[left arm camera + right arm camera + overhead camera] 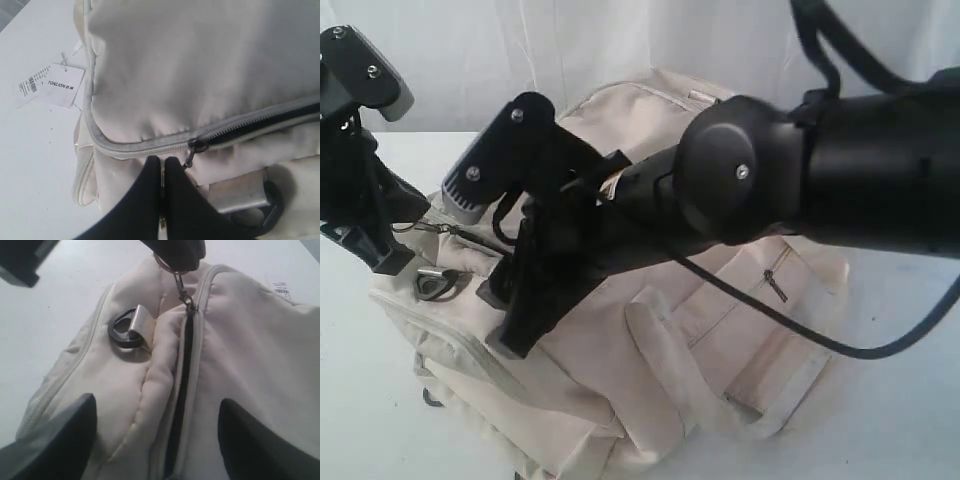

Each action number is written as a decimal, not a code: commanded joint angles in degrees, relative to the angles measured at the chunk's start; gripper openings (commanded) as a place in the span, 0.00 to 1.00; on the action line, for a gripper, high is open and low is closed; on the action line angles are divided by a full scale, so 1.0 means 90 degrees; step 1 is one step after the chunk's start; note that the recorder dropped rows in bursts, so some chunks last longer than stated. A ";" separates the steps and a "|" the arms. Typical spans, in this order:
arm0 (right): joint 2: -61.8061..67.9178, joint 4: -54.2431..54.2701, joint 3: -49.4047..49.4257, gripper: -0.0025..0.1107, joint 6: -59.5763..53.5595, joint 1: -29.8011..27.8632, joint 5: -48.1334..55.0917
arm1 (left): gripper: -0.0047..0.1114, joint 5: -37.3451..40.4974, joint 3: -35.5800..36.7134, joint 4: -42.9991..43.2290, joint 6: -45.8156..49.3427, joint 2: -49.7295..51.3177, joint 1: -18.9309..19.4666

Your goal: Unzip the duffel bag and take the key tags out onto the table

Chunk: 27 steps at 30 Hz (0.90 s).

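Note:
The cream duffel bag [720, 340] lies on the white table [360, 400]. My left gripper [162, 162] is shut on the metal ring of the zipper pull [189, 159], just beside the slider [198, 145]. Behind the slider the top zipper [280, 117] shows a narrow dark gap. In the exterior view the left gripper [408, 212] sits at the bag's left end. My right gripper [160, 440] reaches across and hovers open just above the zipper slit [182, 390], one finger on each side [505, 320]. The key tags are hidden.
A white barcode paper label [60, 85] lies on the table beside the bag's end. A black D-ring [125, 330] on a webbing loop sits next to the zipper end. The right arm [800, 170] spans over the bag's middle.

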 commanded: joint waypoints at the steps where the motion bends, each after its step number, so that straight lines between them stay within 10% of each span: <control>1: 0.0254 0.0030 0.0004 0.54 -0.0082 0.0069 -0.0284 | 0.04 0.0024 -0.0027 -0.0122 -0.0042 -0.0068 0.0016; 10: 0.0310 0.0030 0.0004 0.02 -0.0050 0.0069 0.1070 | 0.04 0.0024 -0.0027 -0.0122 -0.0042 -0.0068 0.0016; 27: 0.0035 -0.2385 0.0004 0.02 0.1641 0.0069 0.3711 | 0.04 0.0010 -0.0027 -0.0118 -0.0042 -0.0068 0.0016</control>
